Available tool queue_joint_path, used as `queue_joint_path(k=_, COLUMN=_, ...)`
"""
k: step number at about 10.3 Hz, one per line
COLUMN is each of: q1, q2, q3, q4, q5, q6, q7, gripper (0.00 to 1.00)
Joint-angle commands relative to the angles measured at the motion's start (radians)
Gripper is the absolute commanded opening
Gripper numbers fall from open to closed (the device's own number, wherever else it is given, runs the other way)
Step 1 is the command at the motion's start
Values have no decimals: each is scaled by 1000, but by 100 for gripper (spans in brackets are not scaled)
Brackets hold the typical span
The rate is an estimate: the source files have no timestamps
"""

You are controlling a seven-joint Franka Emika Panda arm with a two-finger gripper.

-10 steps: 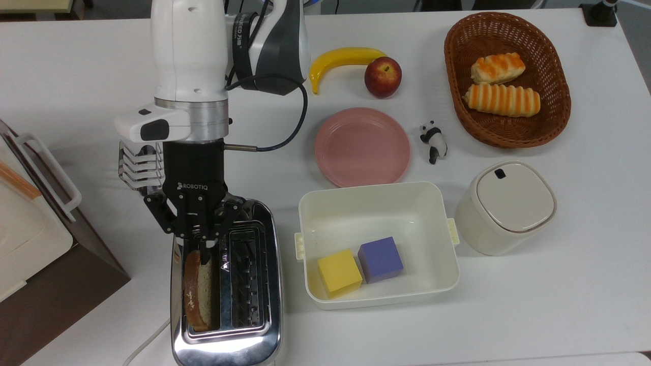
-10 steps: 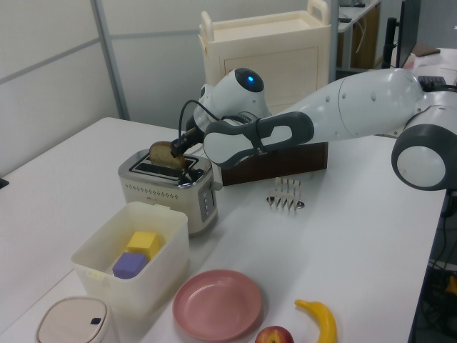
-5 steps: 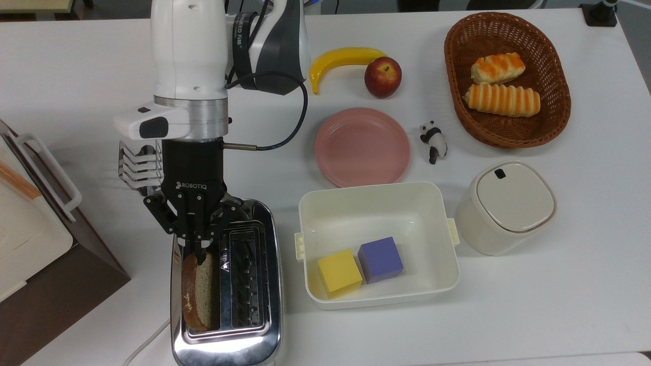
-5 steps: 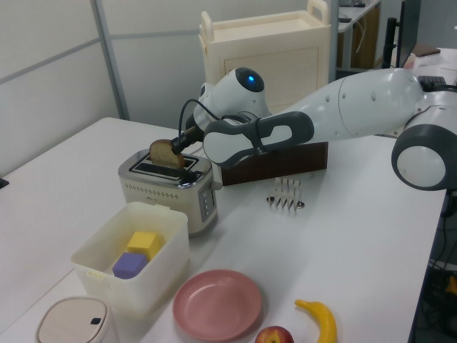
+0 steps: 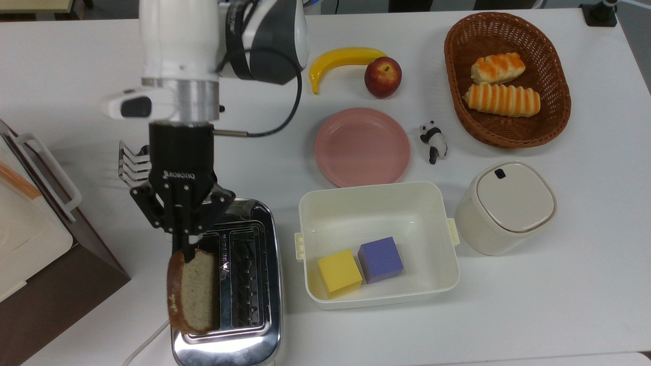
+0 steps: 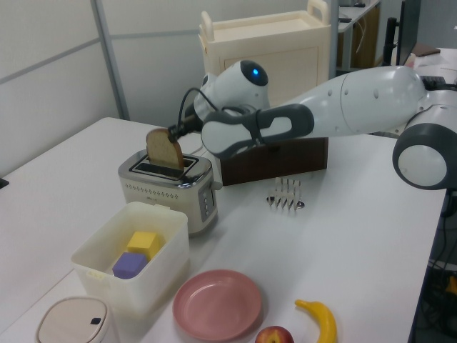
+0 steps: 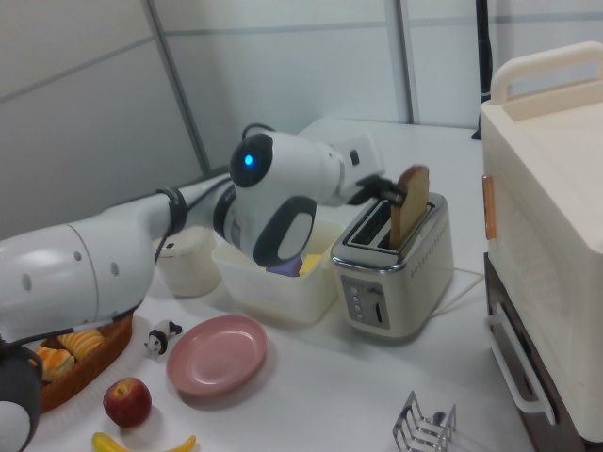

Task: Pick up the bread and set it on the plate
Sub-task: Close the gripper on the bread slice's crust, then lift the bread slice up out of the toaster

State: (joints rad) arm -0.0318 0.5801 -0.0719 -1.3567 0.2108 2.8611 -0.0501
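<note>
Step in hand: lifting out of the toaster. Black two-finger gripper (image 5: pixel 189 247) is pinched on the top edge of the flat brown wholegrain bread slice with dark crust (image 5: pixel 193 290).

The slice hangs upright and mostly clear above the chrome two-slot toaster (image 5: pixel 239 284); in the left view its lower edge sits at the slot mouth. Whether it is fully free I cannot tell.

Landmark, toaster:
- Round plain pink plate (image 5: pixel 362 146) lies well apart from the toaster, beyond the white rectangular tub (image 5: pixel 379 198) in the top view, bare.
- The tub, holding a yellow cube (image 5: pixel 339 273) and a purple cube (image 5: pixel 380 259), stands just beside the toaster.

Next, by my judgement: raise until the slice clears the slot, carry it past the tub's corner to the plate, tip it flat, then let go low.
</note>
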Motion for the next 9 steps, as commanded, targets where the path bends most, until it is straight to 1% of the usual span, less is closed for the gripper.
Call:
queue_joint_path(k=1, q1=-2, q2=-109, q3=1, q4=-21, q5=85, q6=15, q7=-5, gripper=0)
queue_joint_path(k=2, q1=0, q2=-140, q3=0, q4=-19, q5=116, q6=14, q7=1, gripper=0)
queue_joint_path(k=4, q1=1, q2=-205, q3=0, q4=-31, q5=119, q6=-9, q7=1, gripper=0)
queue_joint_path(k=5, q1=-2, q2=-229, q3=0, q4=-38, q5=119, q6=-91, q7=1, gripper=0)
queue_joint_path(k=6, q1=-2, q2=-258, q3=-12, q4=-36, q5=117, q6=-205, q7=-4, gripper=0)
queue_joint_path(k=7, q1=-5, q2=-287, q3=-15, q4=-36, q5=108, q6=-333, q7=-10, gripper=0)
queue_joint_path(k=9, q1=-23, q2=-339, q3=-16, q4=-33, q5=104, q6=-620, q7=-74, gripper=0)
